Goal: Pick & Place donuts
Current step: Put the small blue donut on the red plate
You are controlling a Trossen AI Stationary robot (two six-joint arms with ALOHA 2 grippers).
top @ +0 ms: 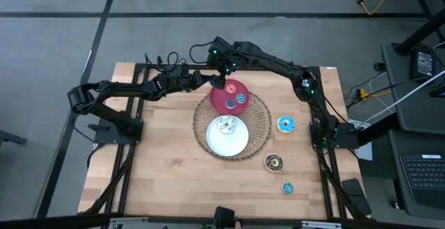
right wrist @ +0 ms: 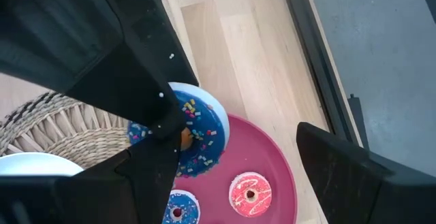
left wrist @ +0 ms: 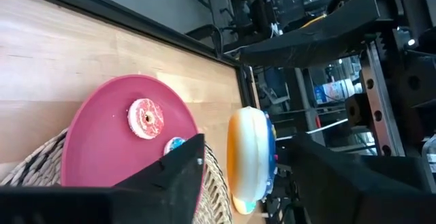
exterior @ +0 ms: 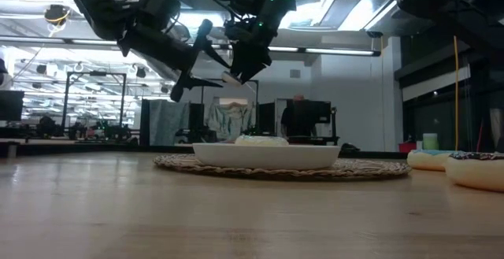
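Note:
A blue-iced sprinkled donut (right wrist: 204,139) stands on edge in the air over the far-left rim of the red plate (top: 221,98). In the left wrist view the donut (left wrist: 248,159) shows edge-on between the open fingers of my left gripper (left wrist: 242,146). My right gripper (right wrist: 235,142) hangs open close beside it, above the same plate. A pink donut (top: 229,88) and small blue ones (top: 240,98) lie flat on the red plate. A white-sprinkled donut (top: 224,124) lies on the white plate (top: 229,144). My left gripper has one finger (right wrist: 146,94) across the donut's iced face (right wrist: 194,125), near the hole. The other finger (left wrist: 177,173) stands off the plain side with wicker showing between. The donut is upright and clear of the plate; what carries it I cannot tell. My right gripper has one finger (right wrist: 150,176) overlapping the donut's lower edge in its wrist view; I cannot tell whether it touches.
Both plates sit on a round wicker tray (top: 261,121) at the table's middle. To its right a blue donut (top: 285,124), a dark brown one (top: 273,161) and a small blue one (top: 287,187) lie on bare wood. The two arms crowd the far edge.

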